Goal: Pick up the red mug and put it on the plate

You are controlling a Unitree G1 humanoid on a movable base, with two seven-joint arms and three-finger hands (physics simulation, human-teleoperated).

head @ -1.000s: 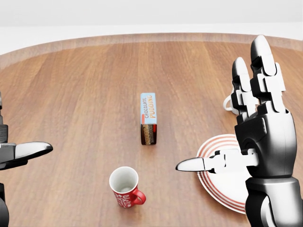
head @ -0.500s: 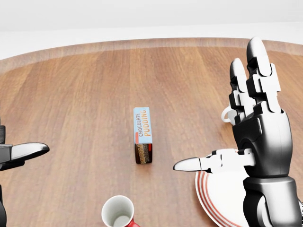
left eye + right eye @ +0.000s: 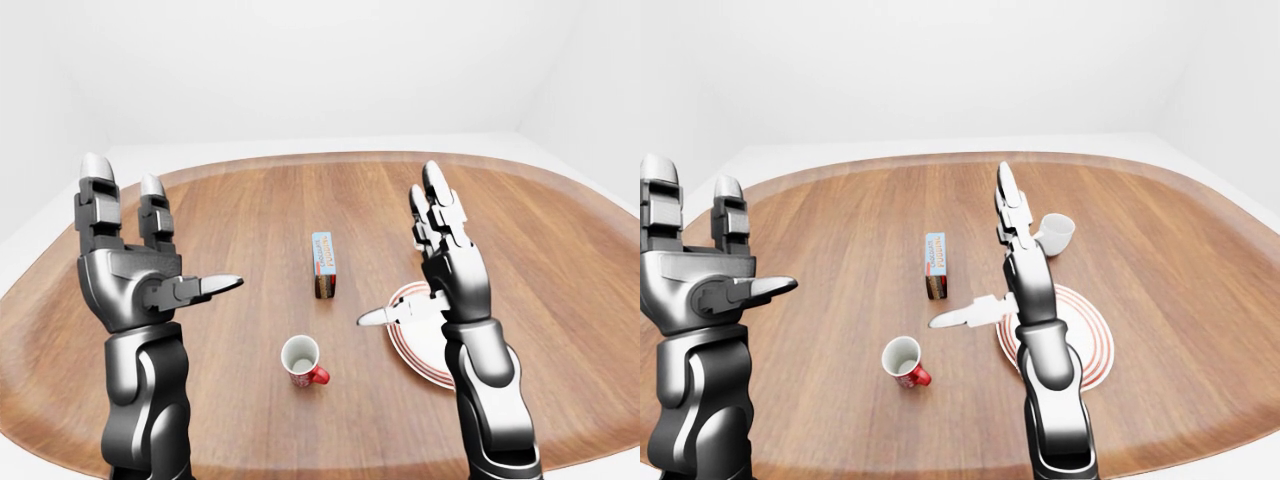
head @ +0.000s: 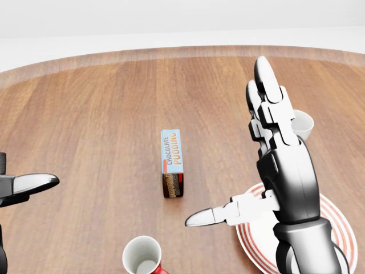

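1. In the left-eye view I had both hands raised with fingers spread, the left hand [image 3: 135, 265] and right hand [image 3: 445, 270] gripping nothing; the red mug [image 3: 302, 361] stood upright on the table [image 3: 230, 210], left of the plate [image 3: 425, 350].
2. In the head view I read "CHOCOLATE PUDDING" on the box [image 4: 172, 162].
3. In the right-eye view a white cup [image 3: 1054, 233] stood above the plate.

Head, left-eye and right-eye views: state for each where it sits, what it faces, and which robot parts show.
Head view: on the head, looking down at the table; right hand fills the right side.
Left-eye view: head, wider; left hand raised, red mug between the arms.
Right-eye view: same scene, showing the white mug beyond the plate.
All share the pudding box.
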